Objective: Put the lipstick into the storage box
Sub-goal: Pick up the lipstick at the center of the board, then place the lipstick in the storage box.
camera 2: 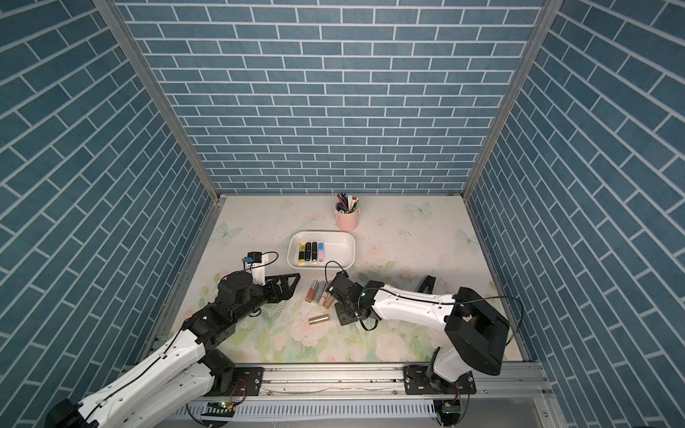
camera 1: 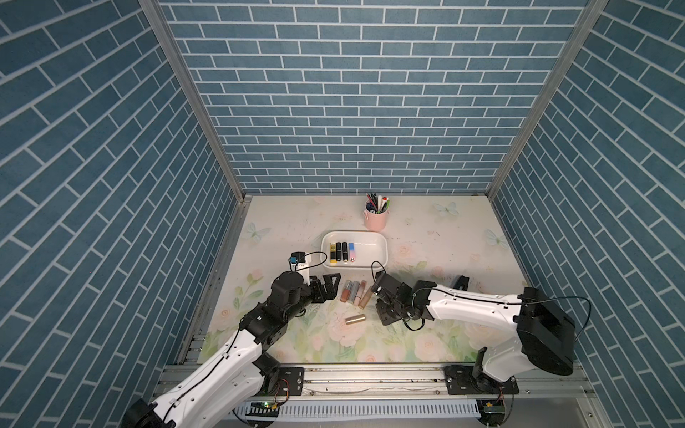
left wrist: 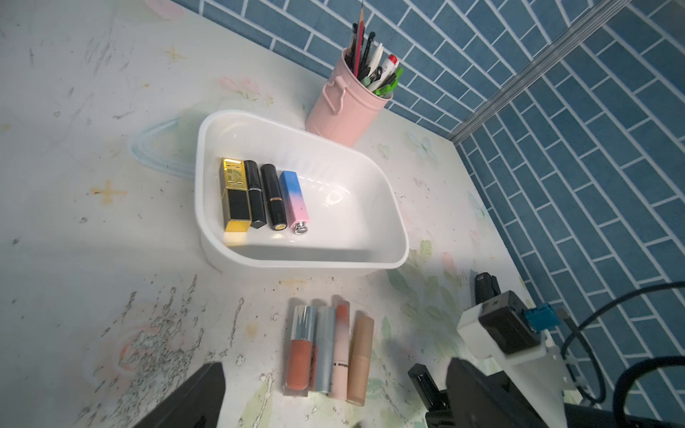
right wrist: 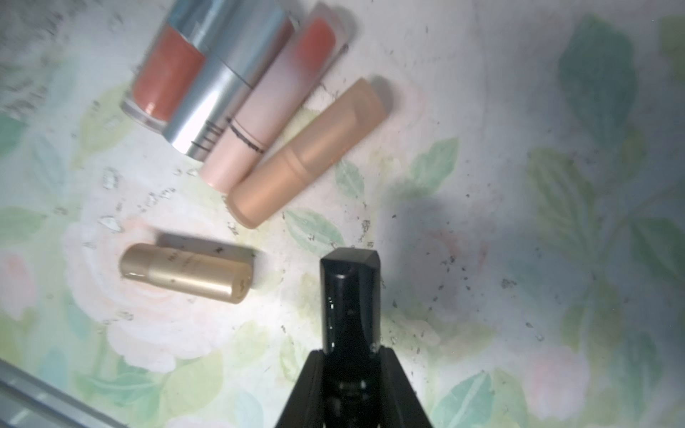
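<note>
My right fingers [right wrist: 311, 385] are clamped on a black lipstick [right wrist: 350, 292], one on each side, its end sticking out past their tips over the bench [right wrist: 519, 111]. My left fingers [left wrist: 196, 396] are spread wide with nothing between them. A row of four tubes [left wrist: 330, 352] lies between the two sets of fingers, and a gold lipstick [right wrist: 185, 272] lies near the right ones. The storage box [left wrist: 207, 148], four lipsticks [left wrist: 263, 196] inside, sits beyond both.

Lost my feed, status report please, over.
Left gripper jaws open, empty. Right gripper jaws shut on black lipstick. Storage box unobstructed, four lipsticks inside.
</note>
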`<state>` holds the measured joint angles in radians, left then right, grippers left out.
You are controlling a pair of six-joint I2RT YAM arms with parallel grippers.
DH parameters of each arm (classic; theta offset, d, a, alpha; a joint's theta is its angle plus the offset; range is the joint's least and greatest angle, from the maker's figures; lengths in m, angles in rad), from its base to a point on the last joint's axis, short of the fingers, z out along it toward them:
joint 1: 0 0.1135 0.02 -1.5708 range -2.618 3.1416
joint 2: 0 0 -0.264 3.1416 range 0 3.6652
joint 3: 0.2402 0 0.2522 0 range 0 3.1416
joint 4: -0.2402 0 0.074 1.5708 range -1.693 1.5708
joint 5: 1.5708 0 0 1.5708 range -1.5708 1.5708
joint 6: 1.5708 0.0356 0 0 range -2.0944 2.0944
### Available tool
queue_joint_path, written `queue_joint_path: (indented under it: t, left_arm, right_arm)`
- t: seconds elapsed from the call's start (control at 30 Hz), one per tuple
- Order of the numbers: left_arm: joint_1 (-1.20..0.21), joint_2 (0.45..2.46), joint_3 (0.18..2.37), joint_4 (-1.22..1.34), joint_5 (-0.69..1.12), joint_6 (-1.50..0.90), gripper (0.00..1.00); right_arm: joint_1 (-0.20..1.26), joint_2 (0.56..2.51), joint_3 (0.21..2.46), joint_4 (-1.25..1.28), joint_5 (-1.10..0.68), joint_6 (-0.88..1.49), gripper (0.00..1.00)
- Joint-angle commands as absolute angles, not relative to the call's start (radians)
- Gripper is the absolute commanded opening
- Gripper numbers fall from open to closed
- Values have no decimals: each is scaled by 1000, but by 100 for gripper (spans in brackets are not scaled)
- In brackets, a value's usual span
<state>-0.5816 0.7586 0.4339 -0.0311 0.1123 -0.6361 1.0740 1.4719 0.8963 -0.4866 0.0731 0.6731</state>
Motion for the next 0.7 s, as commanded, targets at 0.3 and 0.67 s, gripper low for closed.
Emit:
queue_joint_path:
  t: [0.3, 0.67]
  left_arm:
    - [-583, 905, 593, 213, 503, -642, 100]
    - [-583, 973, 661, 403, 577, -718, 80]
  right_arm:
    - [857, 1144, 822, 15, -310, 596, 15]
    - [821, 1220, 892, 201, -554, 582, 15]
